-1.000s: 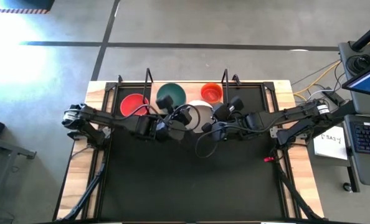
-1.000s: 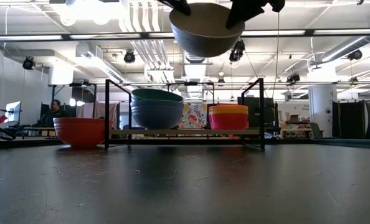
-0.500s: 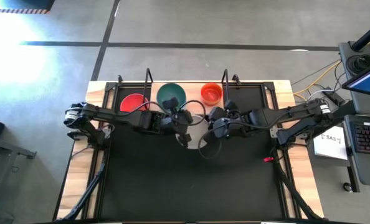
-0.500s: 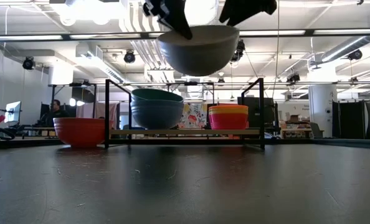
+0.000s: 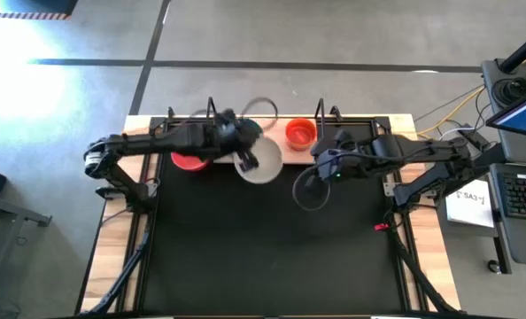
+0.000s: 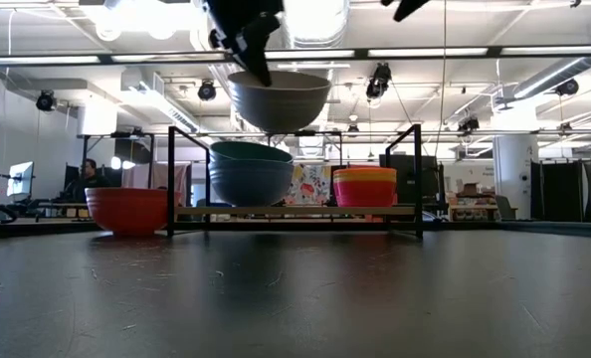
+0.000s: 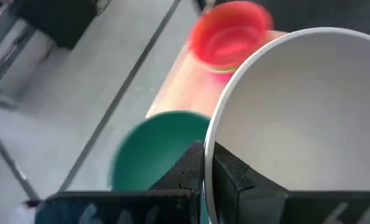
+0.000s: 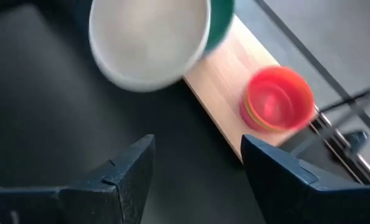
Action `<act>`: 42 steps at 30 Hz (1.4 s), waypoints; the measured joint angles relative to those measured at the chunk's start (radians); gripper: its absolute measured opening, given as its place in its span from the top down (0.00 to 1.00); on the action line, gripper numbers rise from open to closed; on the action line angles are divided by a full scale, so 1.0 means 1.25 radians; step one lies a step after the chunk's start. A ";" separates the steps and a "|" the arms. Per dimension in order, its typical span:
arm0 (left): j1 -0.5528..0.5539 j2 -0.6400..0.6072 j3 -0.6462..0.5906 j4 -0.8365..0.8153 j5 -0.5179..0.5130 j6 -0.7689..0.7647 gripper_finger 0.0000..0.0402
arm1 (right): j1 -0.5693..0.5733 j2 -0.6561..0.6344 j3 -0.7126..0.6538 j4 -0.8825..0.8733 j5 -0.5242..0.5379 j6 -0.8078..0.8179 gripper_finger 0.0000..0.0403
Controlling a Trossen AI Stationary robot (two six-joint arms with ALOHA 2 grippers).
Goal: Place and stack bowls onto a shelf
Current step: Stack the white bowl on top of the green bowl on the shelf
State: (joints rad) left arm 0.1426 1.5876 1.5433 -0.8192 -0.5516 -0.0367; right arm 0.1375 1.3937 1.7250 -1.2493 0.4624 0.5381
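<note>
A: How is the white bowl (image 6: 279,98) held?
B: Its rim is pinched by the closed left claw (image 7: 205,177), with the bowl raised above the teal bowl (image 6: 251,171) on the shelf (image 6: 295,212).

A: And the right claw (image 8: 197,163)?
B: It is spread wide, nothing gripped; the orange-red stack (image 5: 300,133) is seen just beyond it.

A grey concrete floor (image 5: 334,35) with dark seam lines lies beyond the table at twelve o'clock. At three o'clock stands a desk with a keyboard (image 5: 522,195). Across the hall, strip lights (image 6: 445,52) and ducts (image 6: 221,40) hang from the ceiling.
</note>
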 joint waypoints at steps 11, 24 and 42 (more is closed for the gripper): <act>0.265 -0.015 -0.023 -0.007 0.152 0.021 1.00 | 0.000 0.000 -0.017 -0.085 0.000 0.045 0.46; 0.354 -0.014 -0.155 0.081 0.313 0.007 1.00 | -0.001 0.000 -0.064 -0.086 0.000 0.043 0.46; 0.358 -0.014 -0.114 0.065 0.323 0.004 0.90 | -0.001 0.000 -0.085 -0.086 0.000 0.046 0.46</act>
State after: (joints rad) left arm 0.5900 1.5696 1.4007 -0.7377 -0.1476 -0.0321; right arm 0.1368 1.3941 1.6192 -1.3563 0.4625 0.5953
